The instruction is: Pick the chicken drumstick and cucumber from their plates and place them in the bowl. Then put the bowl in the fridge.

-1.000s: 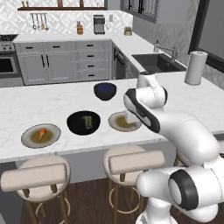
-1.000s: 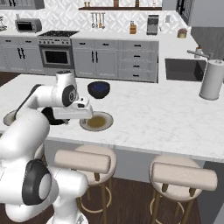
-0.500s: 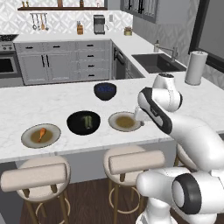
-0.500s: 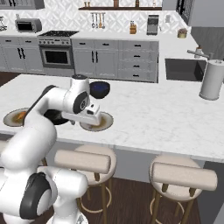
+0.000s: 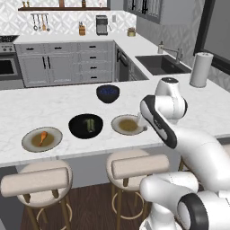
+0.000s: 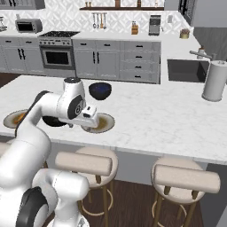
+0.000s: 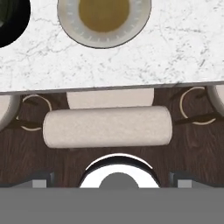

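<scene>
Green cucumber point(image 5: 90, 124) already lies in the bowl point(image 5: 85, 126); the drumstick point(image 5: 42, 137) waits on the far-left plate point(image 5: 42, 139). You must swing left for it. Whether the claw point(image 6: 91, 116) is open, you cannot tell.

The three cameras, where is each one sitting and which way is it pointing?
Left base view: behind the arm's left, looking forward and down at the counter; the arm rises lower right.
Right base view: behind its right, facing the same counter; the arm rises lower left.
Hand view: on the hand, looking down past the counter edge at a stool.
Shared: the emptied plate and the black bowl holding the cucumber.
</scene>
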